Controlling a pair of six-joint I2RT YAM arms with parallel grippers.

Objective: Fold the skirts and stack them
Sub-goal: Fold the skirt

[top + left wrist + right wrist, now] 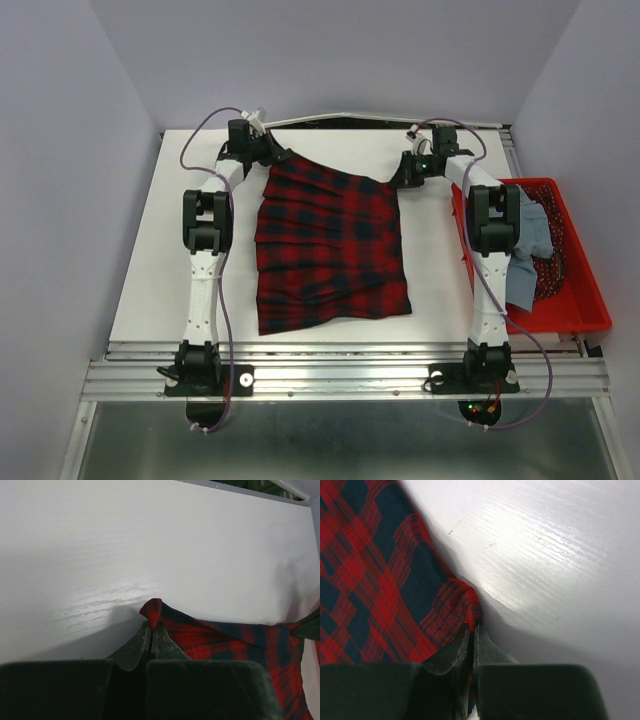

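Gripping 1 far corner each of the plaid skirt (330,245), the left fingers (134,650) and right fingers (451,655) are closed tight, probably to pull it straight.

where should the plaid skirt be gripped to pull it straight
By its two far corners, coming down from above at the outer ends of the far edge. The skirt lies flat on the table, so only edges and corners offer a pinch, and holding both corners should keep that edge spread. The left gripper and right gripper are shut on one corner each.
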